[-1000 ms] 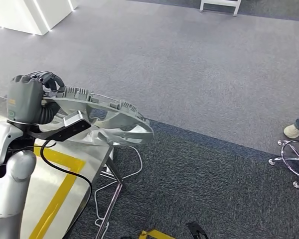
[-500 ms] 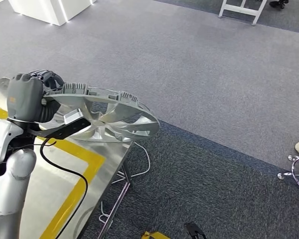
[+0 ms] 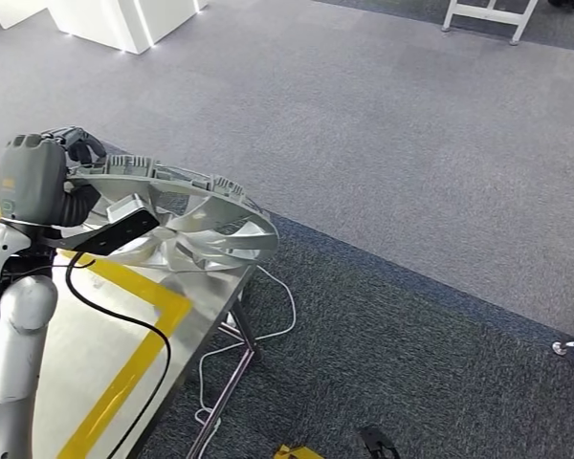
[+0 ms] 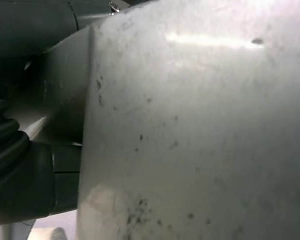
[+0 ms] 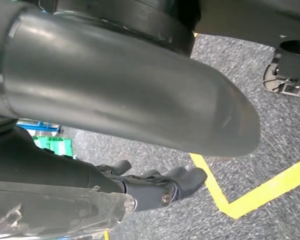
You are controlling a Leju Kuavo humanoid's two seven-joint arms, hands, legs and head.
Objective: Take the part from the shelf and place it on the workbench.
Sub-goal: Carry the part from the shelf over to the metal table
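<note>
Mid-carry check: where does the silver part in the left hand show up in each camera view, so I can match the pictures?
Head view: the silver part juts from the left hand across the workbench corner.
Left wrist view: the part is the pale speckled metal surface, very close.
Right wrist view: I cannot tell that the part is in it; the right hand hangs over carpet.
Shared landmark: the left hand's dark fingers beside the part, in head and left wrist views.

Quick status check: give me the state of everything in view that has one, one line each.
Left hand: gripping the metal part by its rim.
Metal part: held up, roughly level, over the workbench corner; not set down.
Workbench: steel top with yellow tape lines; I can't tell whether the part touches it.
Right hand: hanging by the floor, fingers loosely extended, holding nothing.
White cable: lying loose on the carpet under the bench.
</note>
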